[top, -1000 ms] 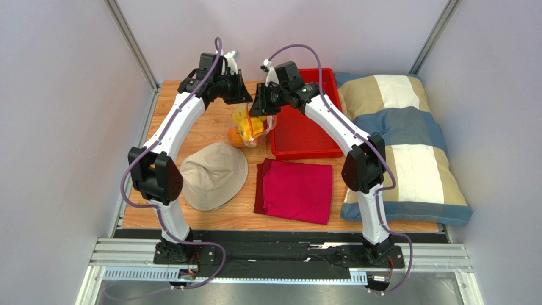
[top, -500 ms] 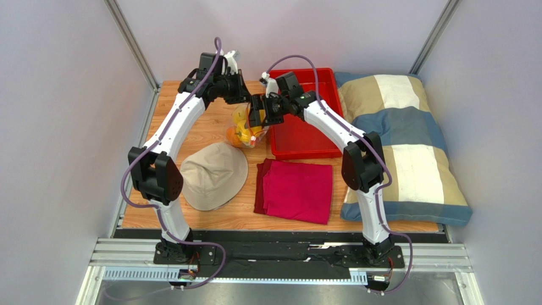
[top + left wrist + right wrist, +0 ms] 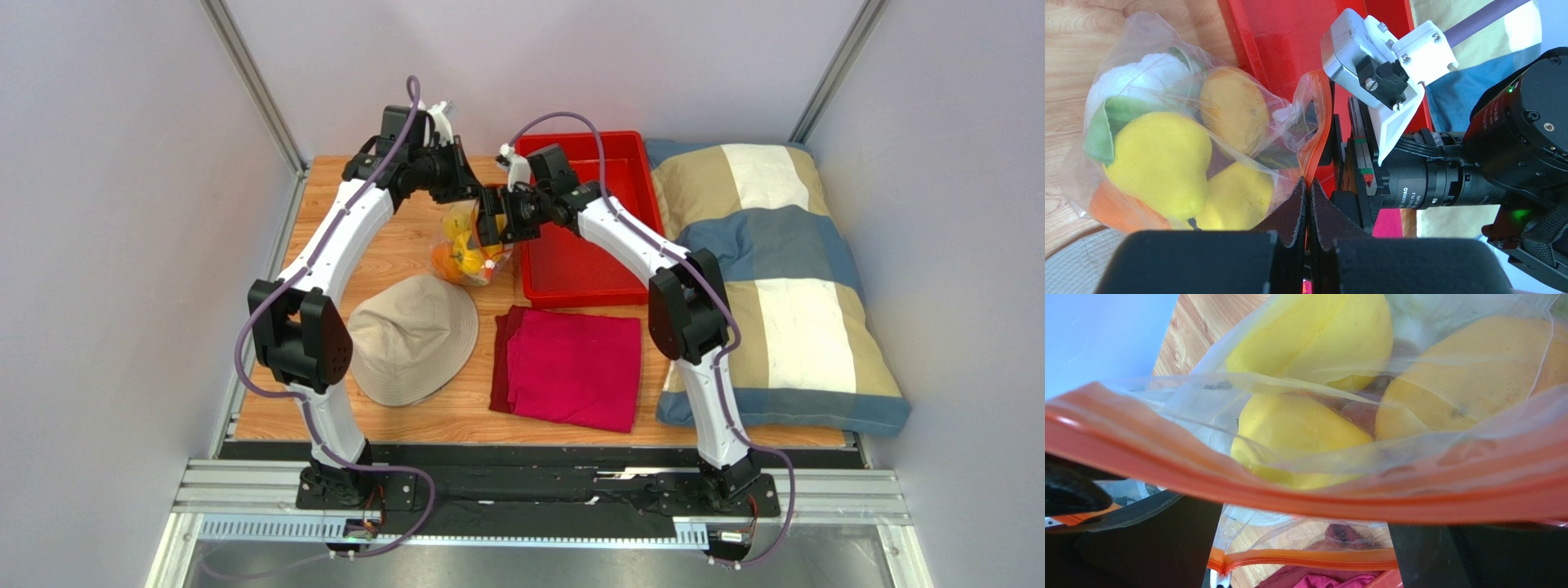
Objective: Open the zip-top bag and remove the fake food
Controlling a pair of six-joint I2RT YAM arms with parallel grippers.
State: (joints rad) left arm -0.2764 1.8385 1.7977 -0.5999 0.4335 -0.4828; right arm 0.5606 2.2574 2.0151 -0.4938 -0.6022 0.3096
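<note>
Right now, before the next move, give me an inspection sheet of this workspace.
Surface: wooden table, bare wood at the near edge.
Job's things: zip-top bag between the two grippers; fake food inside, yellow fruits, something orange, white cauliflower.
Clutter: red tray beside the bag; beige hat; folded red cloth; checked pillow at the right.
Grippers: left gripper shut on the orange zip strip; right gripper open, strip between its fingers.
Cables: purple cable looping over each arm, off the bag.
Surroundings: pale walls, metal frame posts; nothing else seen.
</note>
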